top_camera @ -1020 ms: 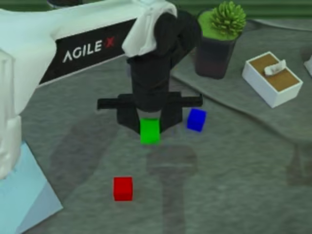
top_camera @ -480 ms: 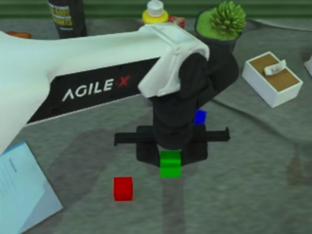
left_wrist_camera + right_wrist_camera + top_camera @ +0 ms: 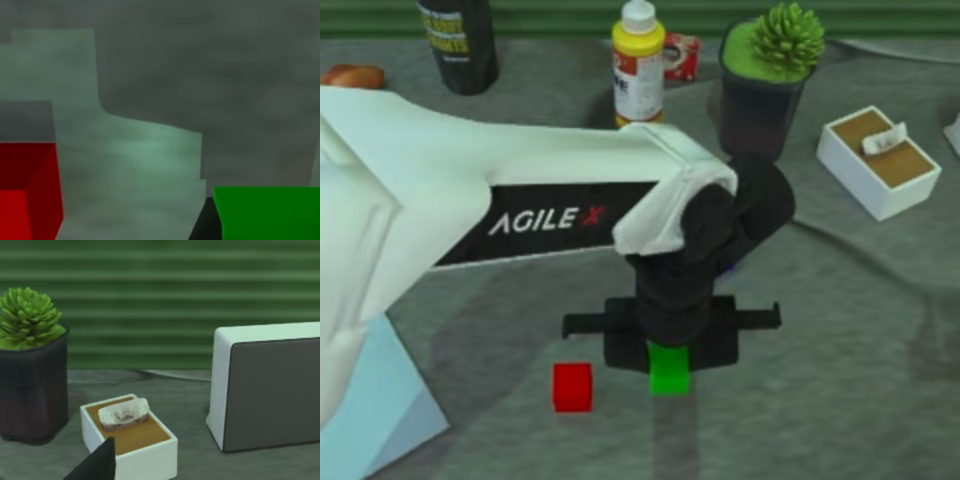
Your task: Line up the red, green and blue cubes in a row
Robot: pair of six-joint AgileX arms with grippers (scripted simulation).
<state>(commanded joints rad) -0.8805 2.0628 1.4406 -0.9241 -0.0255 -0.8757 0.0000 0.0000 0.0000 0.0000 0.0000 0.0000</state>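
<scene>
My left gripper (image 3: 669, 362) is shut on the green cube (image 3: 669, 379), holding it low over the table, a short way to the right of the red cube (image 3: 572, 386). The left wrist view shows the green cube (image 3: 267, 212) against a dark finger (image 3: 204, 226), with the red cube (image 3: 25, 195) off to one side on the table. The blue cube is hidden under my left arm. My right arm is out of the top view; a dark part of my right gripper (image 3: 97, 465) shows in its wrist view.
Along the back stand a black can (image 3: 458, 40), a yellow bottle (image 3: 638, 62) and a potted plant (image 3: 770, 75). A white box with a brown top (image 3: 876, 160) sits at the right. A pale blue sheet (image 3: 380, 420) lies at the front left.
My left arm has carried the green cube toward the front of the table, down to the red cube's row. The arm now covers the blue cube.
</scene>
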